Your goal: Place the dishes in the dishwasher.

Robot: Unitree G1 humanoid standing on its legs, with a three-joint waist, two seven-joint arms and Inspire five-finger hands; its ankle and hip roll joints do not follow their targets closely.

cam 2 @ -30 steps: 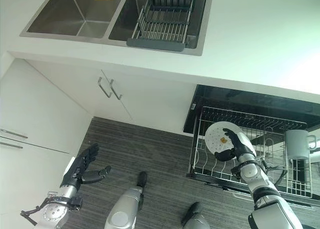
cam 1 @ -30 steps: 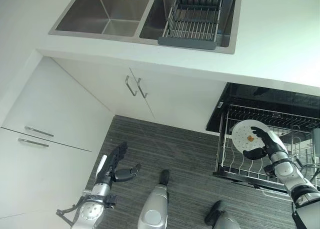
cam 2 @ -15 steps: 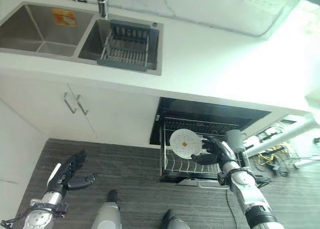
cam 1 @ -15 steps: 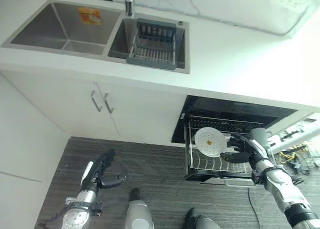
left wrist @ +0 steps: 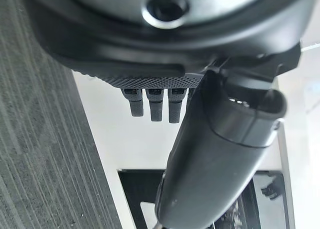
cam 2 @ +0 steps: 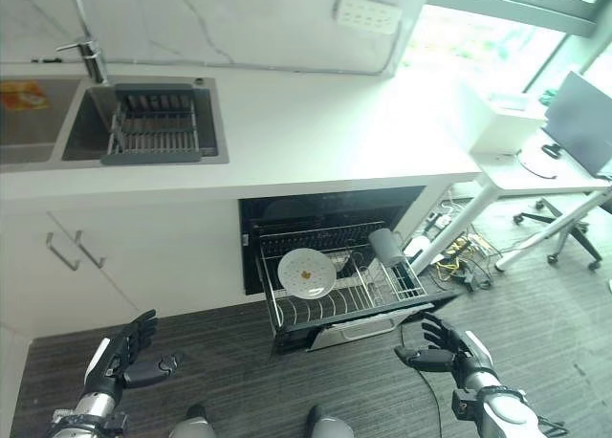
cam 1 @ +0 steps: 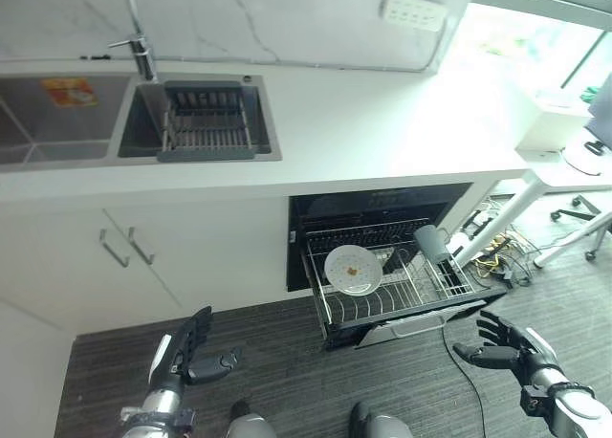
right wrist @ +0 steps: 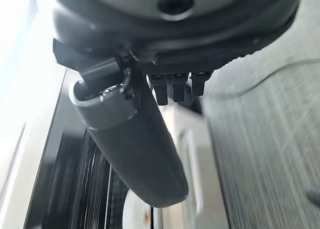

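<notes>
Plate (cam 1: 352,270) upright in rack (cam 1: 421,296), lower edge hidden behind wires.

one plate (cam 1: 352,270), one cup (cam 1: 432,243), one dishwasher rack (cam 1: 421,295), two sink basins (cam 1: 57,122).

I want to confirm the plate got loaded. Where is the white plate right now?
The white plate stands on edge in the left part of the pulled-out dishwasher rack, left of the grey cup, under the counter; neither hand touches it.
</notes>
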